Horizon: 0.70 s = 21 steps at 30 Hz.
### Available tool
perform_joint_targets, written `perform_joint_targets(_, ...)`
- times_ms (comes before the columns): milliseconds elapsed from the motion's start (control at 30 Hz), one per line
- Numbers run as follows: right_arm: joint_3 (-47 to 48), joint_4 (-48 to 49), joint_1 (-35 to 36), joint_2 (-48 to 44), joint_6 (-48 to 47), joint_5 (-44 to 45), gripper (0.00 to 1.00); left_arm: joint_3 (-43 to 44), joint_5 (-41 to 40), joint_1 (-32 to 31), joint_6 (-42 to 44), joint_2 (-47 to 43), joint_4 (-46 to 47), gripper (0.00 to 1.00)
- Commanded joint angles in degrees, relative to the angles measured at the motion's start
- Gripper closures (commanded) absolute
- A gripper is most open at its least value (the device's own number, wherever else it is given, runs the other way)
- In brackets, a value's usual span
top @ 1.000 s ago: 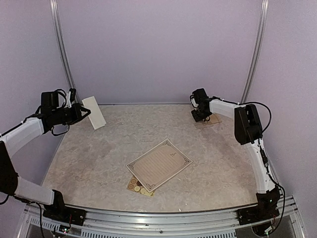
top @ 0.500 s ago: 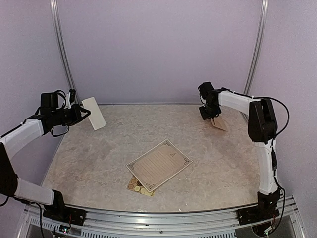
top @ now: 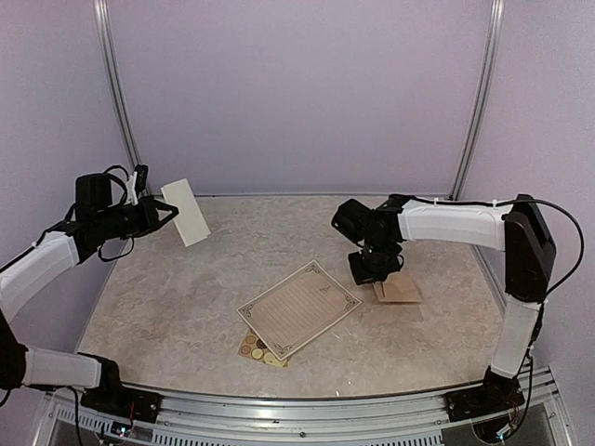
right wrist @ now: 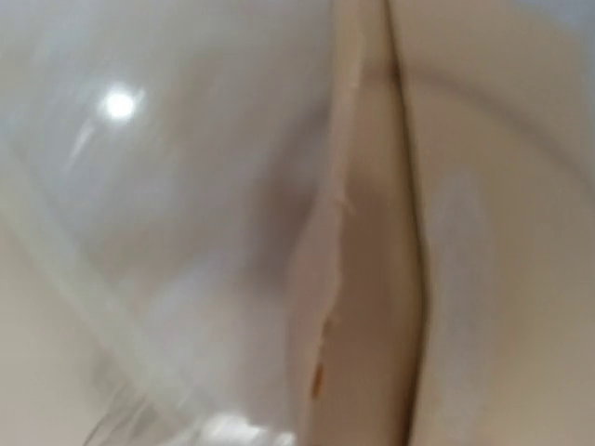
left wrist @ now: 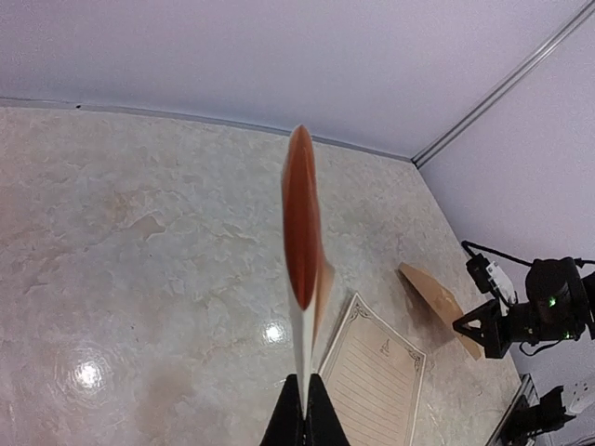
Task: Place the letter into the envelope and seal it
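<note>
The letter (top: pixel 299 308), cream with a dark ornate border, lies flat in the middle of the table; it also shows in the left wrist view (left wrist: pixel 376 372). My right gripper (top: pixel 376 272) is shut on the tan envelope (top: pixel 400 290), which hangs tilted just right of the letter. The envelope (left wrist: pixel 437 299) is seen from the side in the left wrist view. The right wrist view is a blur of tan paper (right wrist: pixel 372 279), and its fingers do not show. My left gripper (top: pixel 169 211) is shut on a white rectangular sheet (top: pixel 186 212), held in the air at the far left with its broad face showing.
A small tan sheet of round stickers (top: pixel 260 350) pokes out from under the letter's near corner. Walls and metal posts (top: pixel 119 102) close in the back and sides. The right arm (top: pixel 456 223) stretches across the right half of the table.
My right arm has swung from the back right corner toward the middle, carrying the envelope forward to beside the letter. The left gripper has lifted its white sheet slightly.
</note>
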Motion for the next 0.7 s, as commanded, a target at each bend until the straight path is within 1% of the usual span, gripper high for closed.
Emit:
perform_joint_targets(0,-4.2,1.1,7.5,-3.9,11.8,-5.7,1.0,-0.1,-5.2,-6.7,1.4,-2.8,-2.0,1.0)
perform_joint_targets(33,-4.7,2.5,9.0,-4.3,12.7,-7.0,1.0,-0.5,-6.1,-8.3,0.8,-3.6,-2.0,1.0)
perform_joint_targets(67,-5.2,4.1,10.3,-4.8,13.2,-8.4,0.98,-1.2,-6.9,-10.0,-0.1,-4.1,-1.8,1.0)
perform_joint_targets(100,-5.5,5.6,11.4,-5.3,13.5,-9.5,0.9,-2.2,-7.8,-11.9,-1.4,-4.8,-1.3,1.0)
perform_joint_targets(167,-5.9,8.1,13.2,-6.4,13.2,-10.7,0.7,-4.7,-10.0,-15.8,-4.6,-6.7,0.4,1.0)
perform_joint_targets(200,-6.0,9.0,14.0,-7.3,12.9,-10.3,0.54,-6.3,-11.1,-17.9,-6.4,-7.7,1.4,1.0)
perform_joint_targets(233,-6.4,9.5,14.5,-8.3,12.9,-8.7,0.45,-7.4,-12.4,-20.4,-8.1,-8.4,2.2,1.0)
perform_joint_targets(267,-7.2,9.8,14.8,-9.8,12.9,-7.3,0.41,-8.1,-13.7,-22.8,-9.8,-9.3,2.9,1.0)
perform_joint_targets(367,-11.4,12.1,14.7,-15.3,12.5,-4.1,0.3,-8.9,-17.9,-30.0,-13.9,-10.4,3.4,1.0)
perform_joint_targets(433,-14.6,14.0,14.3,-19.1,11.7,-3.3,0.25,-8.8,-21.0,-35.5,-16.1,-10.4,3.3,1.0)
perform_joint_targets(567,-22.8,18.1,10.9,-25.8,9.9,-4.6,0.22,-7.3,-24.1,-42.6,-20.1,-8.1,3.6,1.0)
perform_joint_targets(633,-27.4,22.3,7.8,-29.2,8.6,-7.8,0.22,-5.3,-24.8,-45.2,-21.8,-5.0,2.9,1.0)
perform_joint_targets(667,-29.8,24.4,5.8,-30.8,7.9,-11.0,0.23,-4.1,-24.9,-46.5,-22.2,-3.6,2.4,1.0)
